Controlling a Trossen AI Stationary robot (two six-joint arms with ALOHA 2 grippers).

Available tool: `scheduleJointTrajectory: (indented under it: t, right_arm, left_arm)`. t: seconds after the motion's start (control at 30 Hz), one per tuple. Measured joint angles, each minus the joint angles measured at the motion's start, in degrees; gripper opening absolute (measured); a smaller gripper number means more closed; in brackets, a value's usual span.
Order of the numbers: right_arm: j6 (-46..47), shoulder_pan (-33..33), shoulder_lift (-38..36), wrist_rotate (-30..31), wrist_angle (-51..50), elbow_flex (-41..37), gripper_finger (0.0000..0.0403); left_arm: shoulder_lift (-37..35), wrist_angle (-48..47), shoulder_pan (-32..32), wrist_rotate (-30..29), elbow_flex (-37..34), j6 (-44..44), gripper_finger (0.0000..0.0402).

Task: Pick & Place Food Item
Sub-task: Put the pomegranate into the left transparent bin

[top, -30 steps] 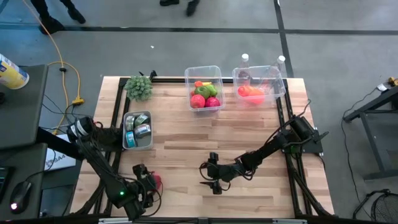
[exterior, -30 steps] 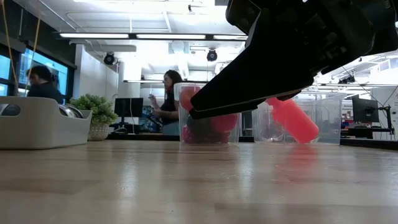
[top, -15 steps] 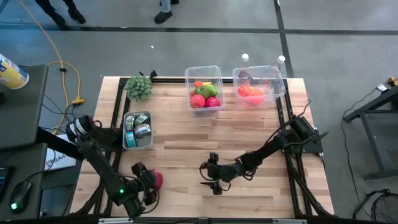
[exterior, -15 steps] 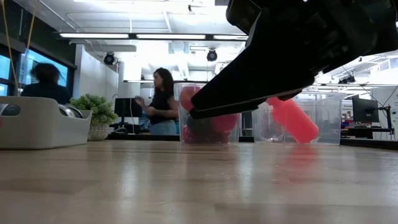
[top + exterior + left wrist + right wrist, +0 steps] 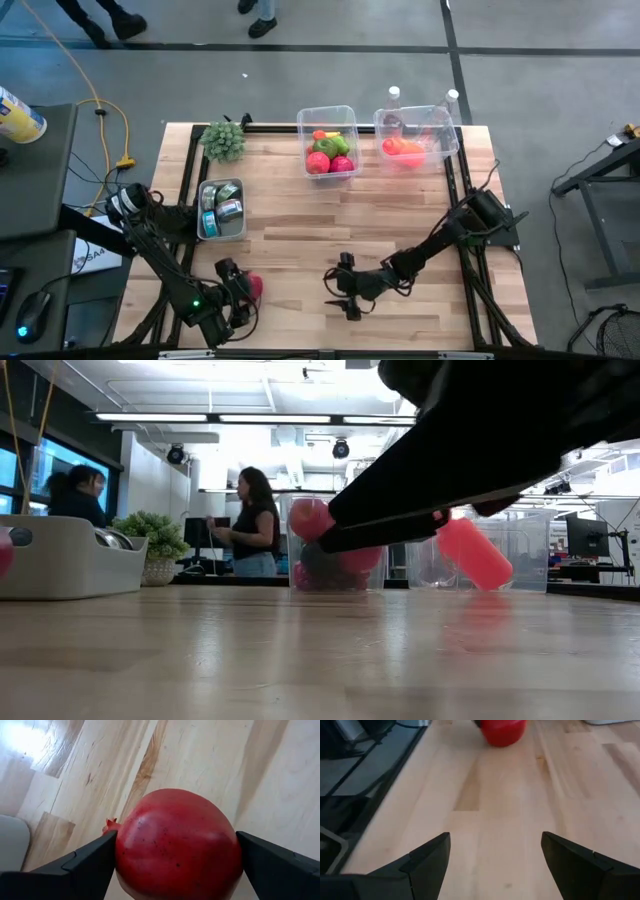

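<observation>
A red pomegranate (image 5: pixel 254 288) sits near the table's near left corner, between the fingers of my left gripper (image 5: pixel 247 289), which is closing on it. The left wrist view shows the pomegranate (image 5: pixel 177 845) filling the gap of my left gripper (image 5: pixel 177 870). Its red edge (image 5: pixel 3 550) shows at the low view's left border, above the table line. My right gripper (image 5: pixel 336 292) hovers open over bare wood at the near middle, to the fruit's right. From my right gripper (image 5: pixel 495 865), the pomegranate (image 5: pixel 503 731) is seen farther off. My left gripper is closing on the pomegranate across its round body (image 5: pixel 130 855), one finger (image 5: pixel 75 870) on each flank (image 5: pixel 232 860). The fingers come slanting down from the table's left side. The crown tip (image 5: pixel 111 824) points sideways past one finger. Whether its underside touches the wood is hidden.
A grey bin of cans (image 5: pixel 222 208) stands just beyond the left gripper. At the far edge are a green plant (image 5: pixel 224 140), a clear bin of fruit (image 5: pixel 330 150) and a clear bin with an orange item and bottles (image 5: pixel 415 135). People stand in the room behind.
My left gripper has come down around the pomegranate, and the fruit's red edge has come into the low view's left border. My right gripper has drifted slightly toward the near edge, staying open.
</observation>
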Motion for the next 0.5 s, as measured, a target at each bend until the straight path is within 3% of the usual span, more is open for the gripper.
scheduleJointTrajectory:
  t: [0.1, 0.23, 0.5]
  right_arm:
    - [0.26, 1.94, 0.00, 0.04, 1.52, -0.02, 0.0302]
    - [0.74, 5.00, 0.00, -0.57, 8.43, -0.02, 0.0302]
    - [-3.21, 10.88, 0.00, -2.83, 21.25, -0.02, 0.0302]
  left_arm:
    - [0.01, 0.18, 0.13, -2.30, -0.15, 2.67, 0.0355]
    - [-1.48, -0.63, 2.21, -10.52, -0.41, 7.82, 0.0351]
    - [-11.19, 3.09, 15.24, -20.29, -0.26, 30.05, 0.0349]
